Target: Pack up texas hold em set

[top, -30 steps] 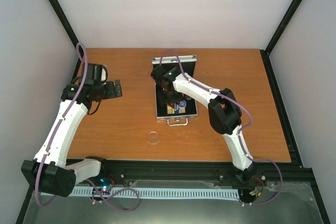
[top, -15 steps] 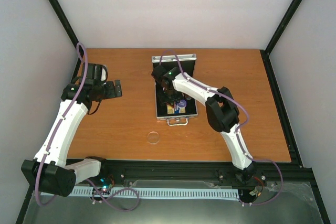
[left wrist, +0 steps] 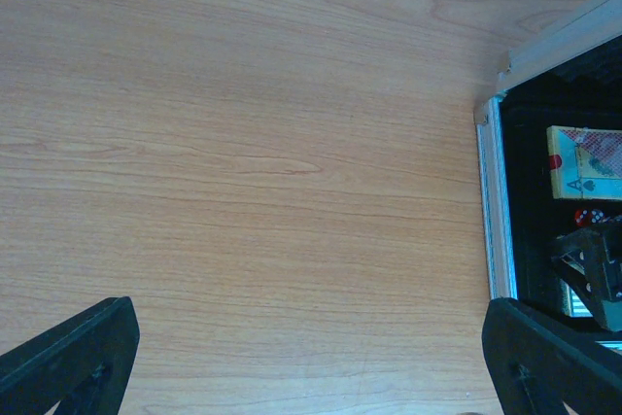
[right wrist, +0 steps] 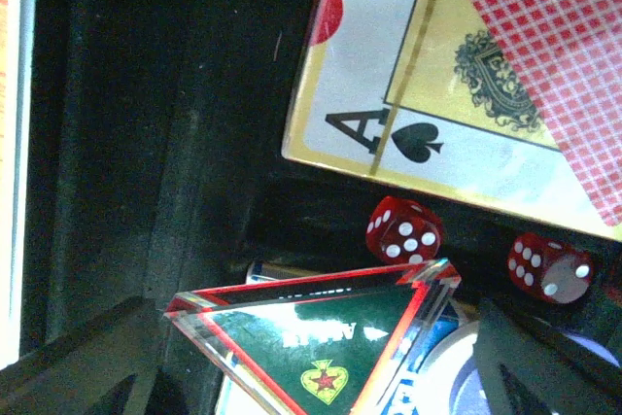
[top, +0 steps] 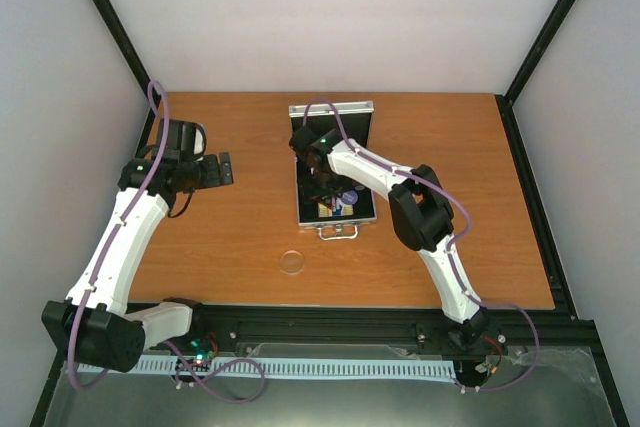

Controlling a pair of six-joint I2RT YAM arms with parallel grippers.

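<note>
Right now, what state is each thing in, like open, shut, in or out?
Case: open, lid up.
Left pincer: open, empty.
Right pincer: inside case, spread either side of triangle, grip unclear.
Clear disc: flat on table, outside case.
Red dice: inside case.

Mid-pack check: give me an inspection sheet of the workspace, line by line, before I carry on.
Surface: wooden table, no marks seen.
Job's things: open case holds a card deck, two red dice and a triangle; clear disc lies outside it on the table.
Clutter: nothing seen.
Grippers: left gripper open above bare table; right gripper inside the case, jaws either side of the triangle, grip unclear.
Cables: purple cables run along both arms.
Surroundings: white walls, black frame posts.
</note>
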